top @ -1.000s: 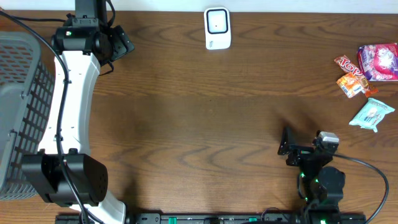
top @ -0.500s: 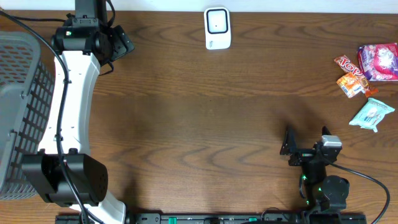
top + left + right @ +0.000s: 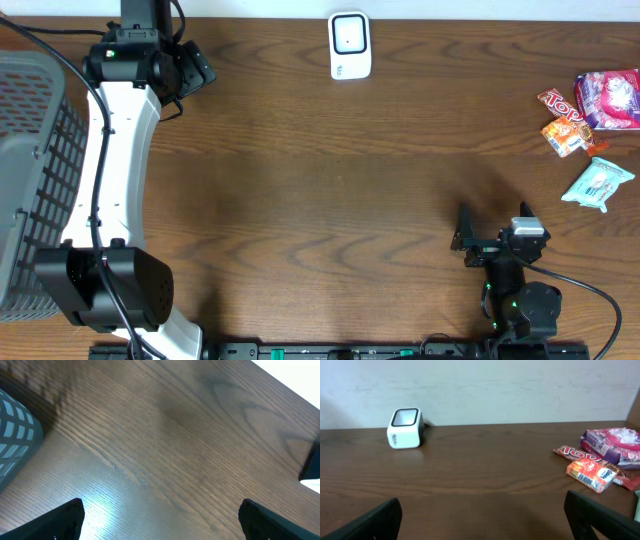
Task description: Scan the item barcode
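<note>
**Two grippers spread wide, snacks lying at the right edge**

Both arms stand over a dark wooden table (image 3: 320, 180). In the overhead view the left gripper (image 3: 196, 68) is in the upper left of the frame, beside a grey mesh basket (image 3: 30, 170) that fills the left edge. Its wrist camera shows its jaws far apart, one fingertip in each lower corner, with only bare wood between them and a corner of the basket at the left of the frame.

The right gripper (image 3: 465, 240) sits in the lower right of the overhead frame, low over the table. Its jaws are also wide apart and pinch nothing; its own camera looks across the wood towards a pale wall (image 3: 520, 385).

A white scanner (image 3: 350, 45) stands at the top centre of the overhead frame, near the far table edge, and appears in the upper left of the right wrist view.

The items lie in a cluster at the right edge of the overhead frame, well apart from both grippers: a pink bag (image 3: 610, 98), a red bar (image 3: 558, 101) touching it, an orange packet (image 3: 565, 137) just below, and a pale green pack (image 3: 598, 185) lower down.
</note>
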